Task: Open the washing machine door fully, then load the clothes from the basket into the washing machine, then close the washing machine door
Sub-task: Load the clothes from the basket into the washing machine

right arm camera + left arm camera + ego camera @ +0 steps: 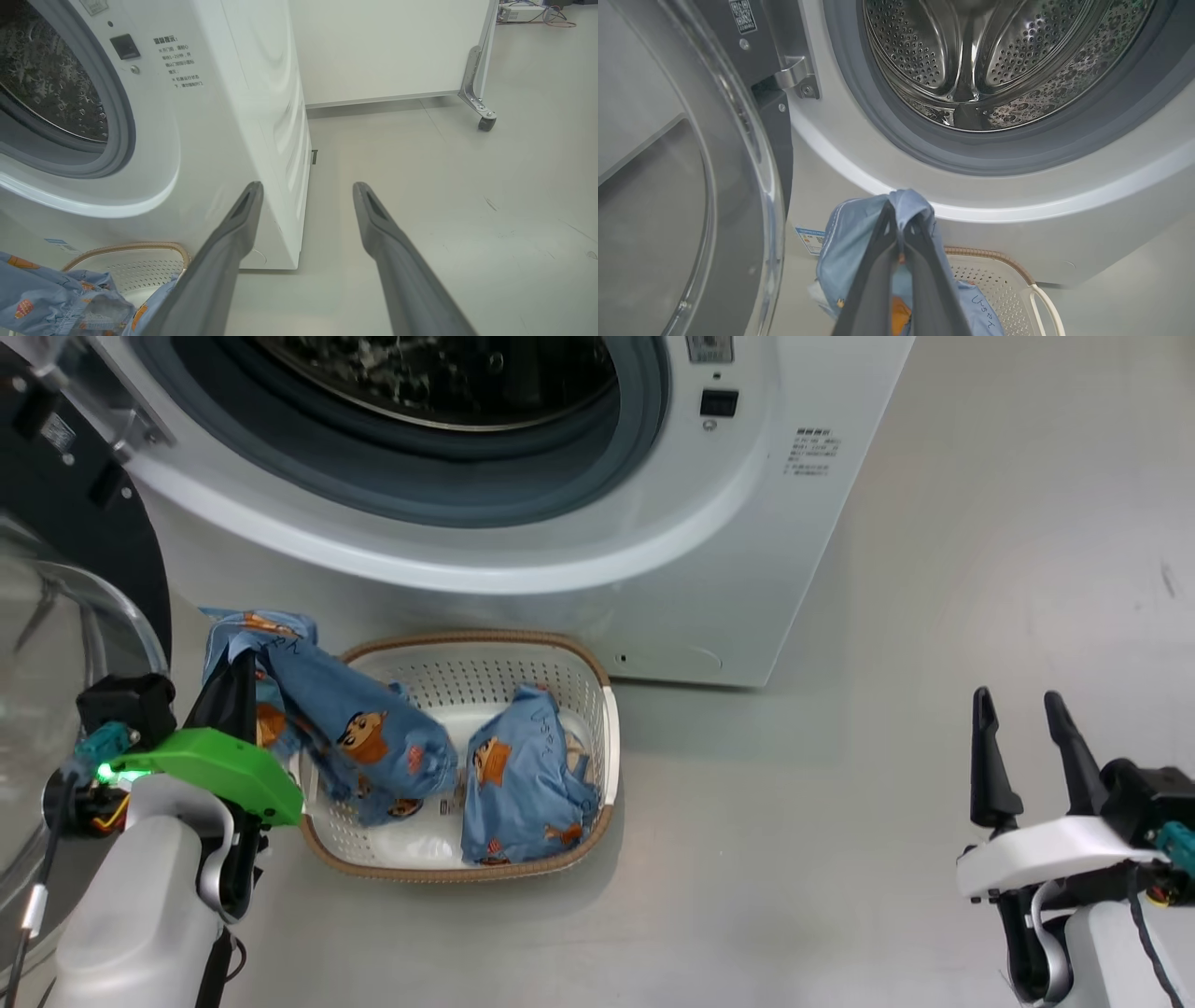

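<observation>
Head view: my left gripper [245,663] pinches one of the clothes [359,728] over the basket [467,639], another lying inside. Left wrist view: that fabric hangs before the washing machine [1064,224], its door [654,186] standing open. Right wrist view: my right gripper [306,186] stands spread, empty.

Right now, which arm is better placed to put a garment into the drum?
Left. The left pincer is shut on a garment below the drum; the right pincer is open, empty, aside.

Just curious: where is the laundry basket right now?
In the head view the basket sits on the floor before the washing machine, left of centre, right beside the left gripper holding clothes.
</observation>
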Motion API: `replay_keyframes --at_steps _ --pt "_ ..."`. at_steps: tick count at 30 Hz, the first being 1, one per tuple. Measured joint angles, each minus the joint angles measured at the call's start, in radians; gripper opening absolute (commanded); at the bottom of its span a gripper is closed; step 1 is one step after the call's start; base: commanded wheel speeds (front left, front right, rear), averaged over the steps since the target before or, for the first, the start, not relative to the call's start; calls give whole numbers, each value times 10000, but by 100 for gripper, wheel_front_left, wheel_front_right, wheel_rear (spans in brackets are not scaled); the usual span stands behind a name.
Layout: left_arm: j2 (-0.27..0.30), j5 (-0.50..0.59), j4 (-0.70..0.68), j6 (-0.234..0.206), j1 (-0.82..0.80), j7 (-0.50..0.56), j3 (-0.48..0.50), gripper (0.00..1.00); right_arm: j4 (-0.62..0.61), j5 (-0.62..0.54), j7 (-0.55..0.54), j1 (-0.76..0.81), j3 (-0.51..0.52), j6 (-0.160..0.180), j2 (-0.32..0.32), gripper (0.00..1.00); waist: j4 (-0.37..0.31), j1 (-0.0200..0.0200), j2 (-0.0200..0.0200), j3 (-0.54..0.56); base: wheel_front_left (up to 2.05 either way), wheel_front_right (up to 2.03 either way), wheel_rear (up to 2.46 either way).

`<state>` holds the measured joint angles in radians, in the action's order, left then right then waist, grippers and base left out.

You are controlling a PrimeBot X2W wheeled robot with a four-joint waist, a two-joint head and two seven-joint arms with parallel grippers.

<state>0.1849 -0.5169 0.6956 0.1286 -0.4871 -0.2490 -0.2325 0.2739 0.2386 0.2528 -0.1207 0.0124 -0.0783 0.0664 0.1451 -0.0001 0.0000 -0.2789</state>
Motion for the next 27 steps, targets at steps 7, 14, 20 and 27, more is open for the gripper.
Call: replay_keyframes --at_steps 7,14,20,27 --pt "63 368 -930 0 622 -2 196 0 245 107 0 477 -73 -31 -29 100 -39 0 0 862 0 0 0" --pt "63 700 -2142 0 1154 -2 374 0 347 213 0 799 -148 -92 -58 100 -106 0 0 1739 0 0 0" --pt "94 997 -2732 -6 1797 -2 499 0 433 255 0 1004 -194 -136 -81 100 -185 0 0 2356 0 0 0" --pt "148 1062 -3225 -63 2831 -2 717 0 412 336 0 1343 -245 -169 -115 100 -376 0 0 2911 0 0 0"
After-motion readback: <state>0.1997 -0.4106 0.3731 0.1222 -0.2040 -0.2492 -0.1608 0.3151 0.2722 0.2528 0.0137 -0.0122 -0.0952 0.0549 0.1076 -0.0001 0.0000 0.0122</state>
